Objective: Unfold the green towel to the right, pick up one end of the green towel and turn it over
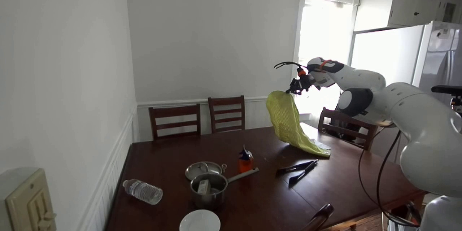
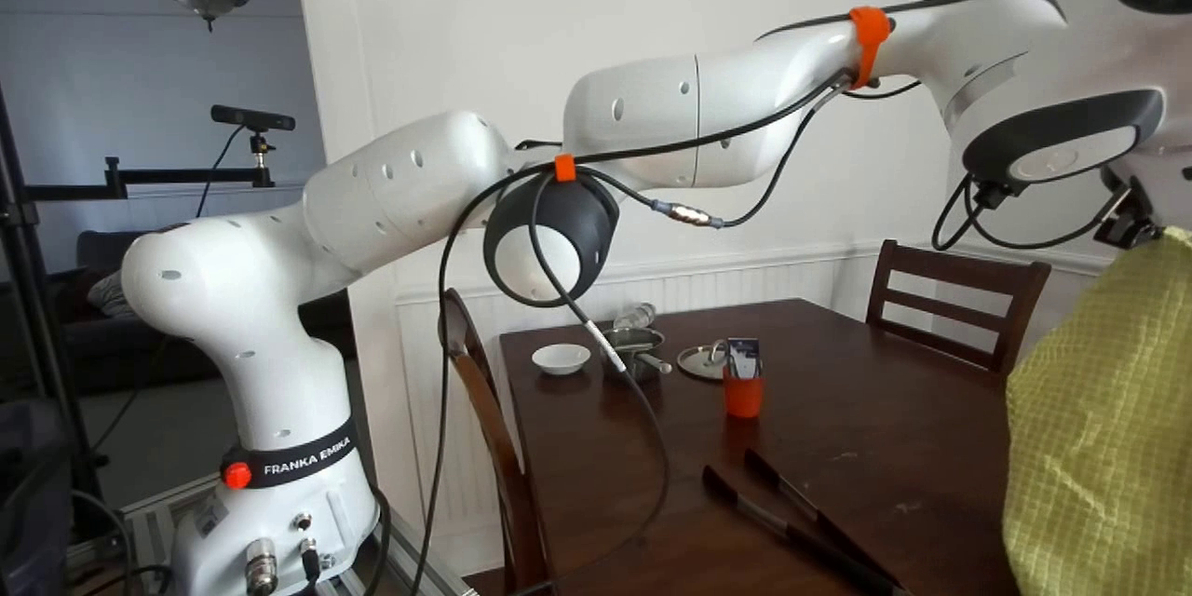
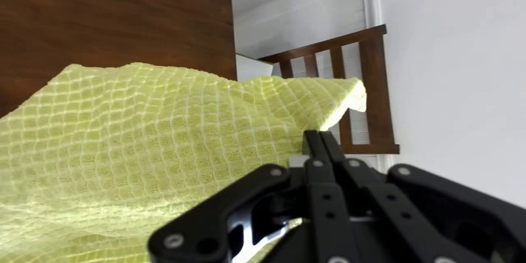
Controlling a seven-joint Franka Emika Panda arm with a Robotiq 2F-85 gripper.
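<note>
Beneath the black two-fingered pincer (image 3: 321, 134) spreads a glossy dark-brown wooden table (image 1: 166, 160). The pincer's jaws are pressed together, with the edge of a yellow-green waffle-weave towel (image 1: 287, 122) caught at their very ends and a small flap of it jutting past. Below that grip the cloth falls in one tall, bowed sheet, its long axis running from the pincer down to the tabletop, where the foot touches the wood and, in an exterior view, slants off towards the white robot arm (image 1: 411, 108). That line matters most: with one end high and the other grounded, turning it over probably calls for carrying the pincer across the foot, then lowering it. Down from the pincer, near the foot, lie splayed black tongs (image 1: 296, 179); the cloth could drag over them. Farther from the pincer stands an orange-red cup (image 2: 743, 399) with a dark printed packet (image 2: 743, 357) upright in it. Past the cup come a round steel lid (image 1: 197, 169) and, beside it, a long-handled steel saucepan (image 1: 210, 202) holding a small whitish item (image 1: 204, 187), too small to identify for certain. Farthest off from the pincer are a round white bowl (image 1: 200, 221) and a clear plastic bottle (image 1: 145, 192) lying on its side.
</note>
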